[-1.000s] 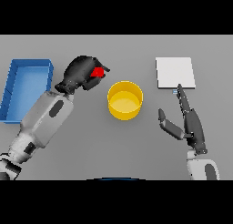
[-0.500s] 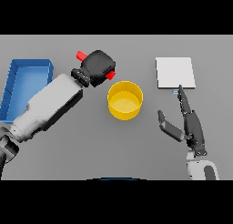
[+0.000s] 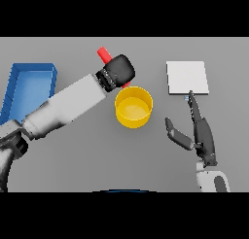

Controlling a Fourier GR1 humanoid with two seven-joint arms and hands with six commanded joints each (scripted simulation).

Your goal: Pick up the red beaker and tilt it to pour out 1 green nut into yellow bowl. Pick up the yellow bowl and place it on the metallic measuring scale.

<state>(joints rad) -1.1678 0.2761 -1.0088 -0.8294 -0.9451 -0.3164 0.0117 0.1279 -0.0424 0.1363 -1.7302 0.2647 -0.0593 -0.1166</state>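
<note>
My left hand (image 3: 119, 72) is shut on the red beaker (image 3: 104, 54), held in the air just behind the yellow bowl (image 3: 133, 107). Most of the beaker is hidden by the hand; one red end sticks out to the upper left and a sliver shows by the bowl's rim. The beaker lies tilted. No green nut is visible. The metallic measuring scale (image 3: 187, 77) is a pale square plate at the right rear. My right hand (image 3: 199, 131) is open on the right, its fingers pointing at the scale's near edge.
A blue tray (image 3: 28, 87) lies along the left side of the grey table, partly behind my left forearm.
My left arm has swung right and forward with the beaker, from near the blue tray to just behind the bowl, and has turned the beaker. The right hand has not moved.
</note>
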